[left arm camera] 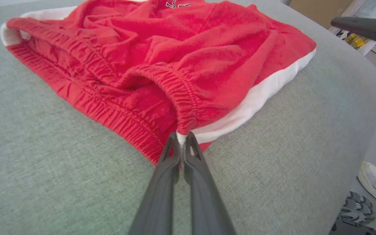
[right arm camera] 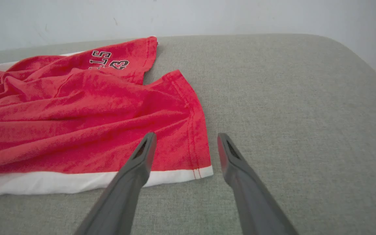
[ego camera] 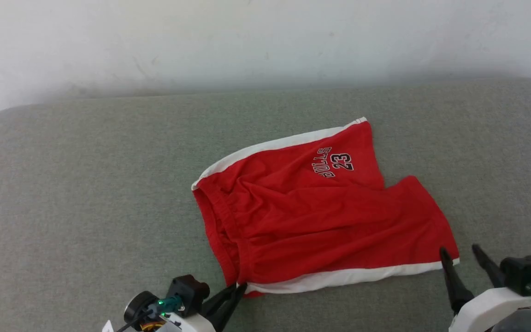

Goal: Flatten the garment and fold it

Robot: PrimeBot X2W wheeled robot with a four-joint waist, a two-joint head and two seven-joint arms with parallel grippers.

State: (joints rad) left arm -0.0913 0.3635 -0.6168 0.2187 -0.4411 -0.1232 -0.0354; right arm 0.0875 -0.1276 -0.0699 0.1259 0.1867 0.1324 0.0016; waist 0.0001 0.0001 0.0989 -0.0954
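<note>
Nearest, head view: two grippers, each on a pale forearm.

Left gripper (ego camera: pixel 238 287) at 7 o'clock, long dark fingers angled toward 1 o'clock. Jaws pressed together, pinching the near waistband corner of the garment where the white stripe starts. Left wrist view confirms it: left gripper (left arm camera: pixel 183 138) has a sliver of white cloth between its tips, and the elastic edge is lifted slightly there.

Right gripper (ego camera: pixel 458 249) at 5 o'clock, fingers pointing to 11 o'clock, jaws wide apart and holding nothing. One finger lies over the near leg's hem corner, the other over bare cushion. Contact with the cloth cannot be judged.

One garment: red soft-fabric basketball shorts with white side stripes (ego camera: pixel 311 216), lying rumpled at centre on a grey-green upholstered surface (ego camera: pixel 85 184). Waistband toward 9 o'clock, two legs toward 3 o'clock, "23" lettering at the garment's 1 o'clock.

Left wrist view, 4 o'clock: two shoes on the floor, one white (left arm camera: pixel 375 186), one dark-soled (left arm camera: pixel 354 209).
</note>
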